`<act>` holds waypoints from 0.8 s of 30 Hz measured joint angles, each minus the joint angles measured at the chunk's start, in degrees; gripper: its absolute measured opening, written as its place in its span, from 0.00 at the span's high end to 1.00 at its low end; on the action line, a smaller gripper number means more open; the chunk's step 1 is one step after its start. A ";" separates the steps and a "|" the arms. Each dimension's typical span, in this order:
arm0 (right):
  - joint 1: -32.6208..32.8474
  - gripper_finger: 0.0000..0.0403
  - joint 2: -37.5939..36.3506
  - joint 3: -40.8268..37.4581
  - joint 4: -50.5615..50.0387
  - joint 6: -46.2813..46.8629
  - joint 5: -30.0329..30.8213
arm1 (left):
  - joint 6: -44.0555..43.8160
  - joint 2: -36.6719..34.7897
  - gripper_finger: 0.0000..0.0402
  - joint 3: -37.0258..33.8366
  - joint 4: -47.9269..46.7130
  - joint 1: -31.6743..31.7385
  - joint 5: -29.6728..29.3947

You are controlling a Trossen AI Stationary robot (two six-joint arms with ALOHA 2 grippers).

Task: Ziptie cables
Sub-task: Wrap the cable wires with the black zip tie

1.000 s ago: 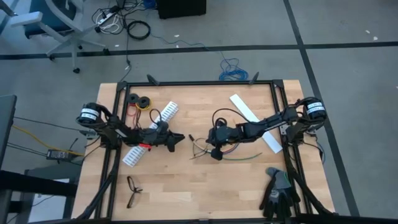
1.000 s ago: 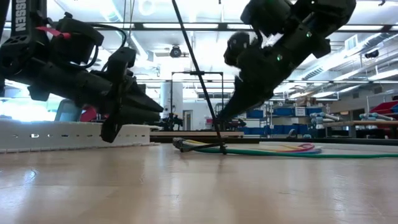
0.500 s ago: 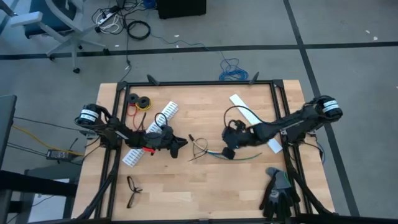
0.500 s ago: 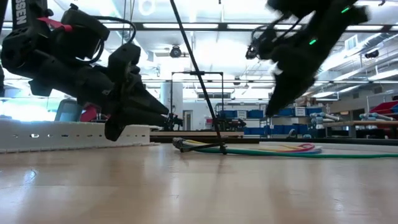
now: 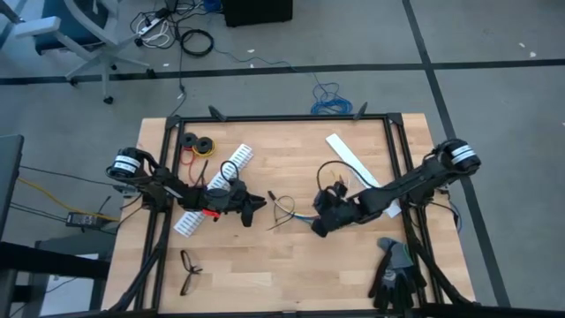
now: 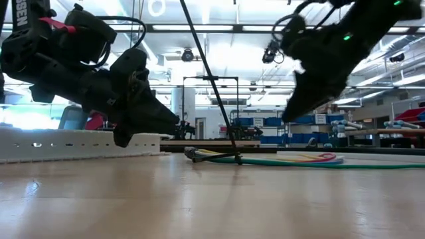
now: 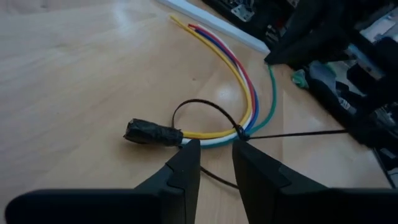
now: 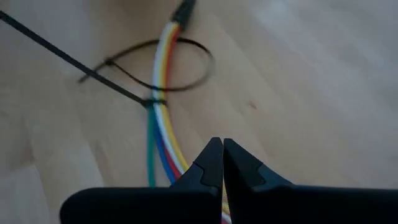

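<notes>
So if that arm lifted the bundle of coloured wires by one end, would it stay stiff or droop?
Probably droop: the cables are thin and already lie in a loose curve. They look light. The ziptie looped around them should likely keep them moving together.

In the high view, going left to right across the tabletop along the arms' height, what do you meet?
White slotted strip → left end effector → cables → right end effector → flat white strip.

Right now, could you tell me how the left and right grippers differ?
The left gripper has its jaws slightly apart; the right gripper has its jaws shut. The left points at the taped end of the cables, the right hovers over their loose coloured stretch. Both hold nothing and flank the ziptie loop.
</notes>
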 joint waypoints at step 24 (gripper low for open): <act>-12.82 0.70 16.41 13.43 12.40 -19.82 -19.21 | 1.26 0.00 0.74 -0.04 -2.30 -0.37 -0.09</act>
